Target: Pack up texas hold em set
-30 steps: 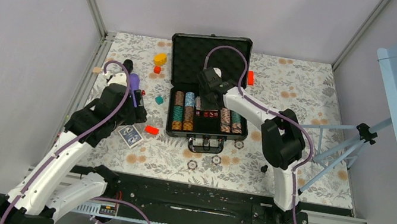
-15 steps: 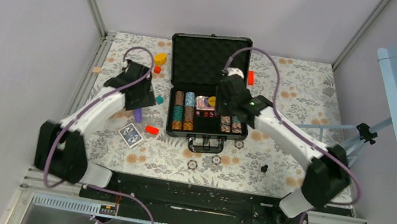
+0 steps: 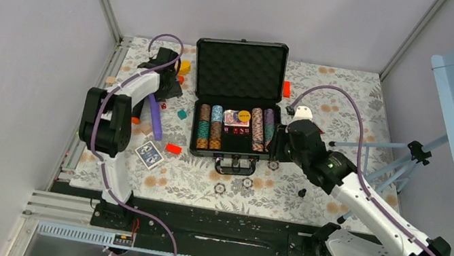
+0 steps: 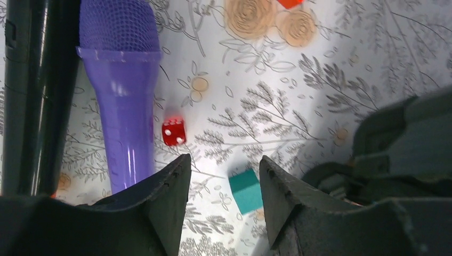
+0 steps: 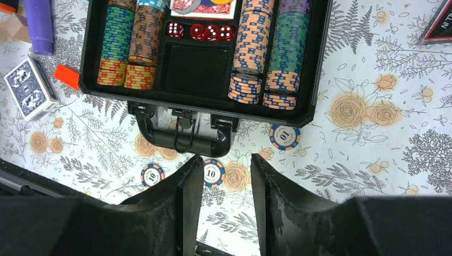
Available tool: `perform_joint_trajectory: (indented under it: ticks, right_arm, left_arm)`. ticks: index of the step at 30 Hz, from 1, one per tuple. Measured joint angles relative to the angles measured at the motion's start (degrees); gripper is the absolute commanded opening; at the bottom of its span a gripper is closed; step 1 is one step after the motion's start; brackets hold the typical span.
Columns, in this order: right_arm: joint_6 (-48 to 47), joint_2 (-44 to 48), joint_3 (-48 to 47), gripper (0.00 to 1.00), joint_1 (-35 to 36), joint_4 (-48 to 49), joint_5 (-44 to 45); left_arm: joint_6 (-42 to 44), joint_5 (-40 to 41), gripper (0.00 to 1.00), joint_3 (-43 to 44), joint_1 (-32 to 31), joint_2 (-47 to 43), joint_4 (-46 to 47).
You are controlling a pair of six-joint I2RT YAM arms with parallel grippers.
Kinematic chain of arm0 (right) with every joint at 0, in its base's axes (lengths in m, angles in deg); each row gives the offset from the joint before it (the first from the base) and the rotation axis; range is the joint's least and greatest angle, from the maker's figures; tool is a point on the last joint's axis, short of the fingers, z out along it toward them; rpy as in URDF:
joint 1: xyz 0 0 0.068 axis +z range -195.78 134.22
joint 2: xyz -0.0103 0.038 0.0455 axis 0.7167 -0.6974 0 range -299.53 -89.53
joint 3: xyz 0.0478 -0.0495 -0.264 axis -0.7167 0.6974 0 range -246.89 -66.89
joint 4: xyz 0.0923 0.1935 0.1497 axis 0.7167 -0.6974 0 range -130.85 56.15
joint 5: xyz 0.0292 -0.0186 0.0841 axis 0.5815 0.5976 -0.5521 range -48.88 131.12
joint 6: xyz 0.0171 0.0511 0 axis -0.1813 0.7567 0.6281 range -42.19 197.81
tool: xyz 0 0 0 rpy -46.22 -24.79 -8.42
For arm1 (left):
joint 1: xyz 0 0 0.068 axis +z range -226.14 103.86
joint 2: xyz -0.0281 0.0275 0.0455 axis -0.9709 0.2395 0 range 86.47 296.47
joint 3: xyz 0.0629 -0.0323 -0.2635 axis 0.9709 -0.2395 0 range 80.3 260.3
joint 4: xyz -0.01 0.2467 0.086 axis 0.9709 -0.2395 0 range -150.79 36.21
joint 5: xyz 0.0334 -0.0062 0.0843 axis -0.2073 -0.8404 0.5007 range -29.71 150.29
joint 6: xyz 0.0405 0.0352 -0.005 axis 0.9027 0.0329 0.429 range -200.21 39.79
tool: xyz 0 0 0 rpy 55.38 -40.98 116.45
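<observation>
Three loose chips (image 5: pixel 284 137) lie on the table (image 5: pixel 362 160) just in front of the open case (image 3: pixel 239 75), near its handle (image 5: pixel 184 136). Rows of chips (image 5: pixel 250 42) stand in the case tray on both sides of a middle slot, with dice (image 5: pixel 202 31) behind the slot. Card deck (image 5: pixel 32 88) sits on the table left of the case. Right tool (image 5: pixel 224 170) hovers over the loose chips, narrow gap, holding nothing. Left tool (image 4: pixel 224 176), left of the case, narrow gap, holds nothing; below it are a teal block (image 4: pixel 246 190), a red die (image 4: pixel 174 131) and a purple cylinder (image 4: pixel 120 96).
</observation>
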Motion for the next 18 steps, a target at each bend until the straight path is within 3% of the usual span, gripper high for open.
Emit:
perform_joint_trajectory:
  ticks: [18]
  right_arm:
    - [0.6,3.2,3.4,0.46,0.0,-1.2,0.0]
  left_arm:
    - [0.0,3.2,0.46,0.9,1.1,4.6,-0.8]
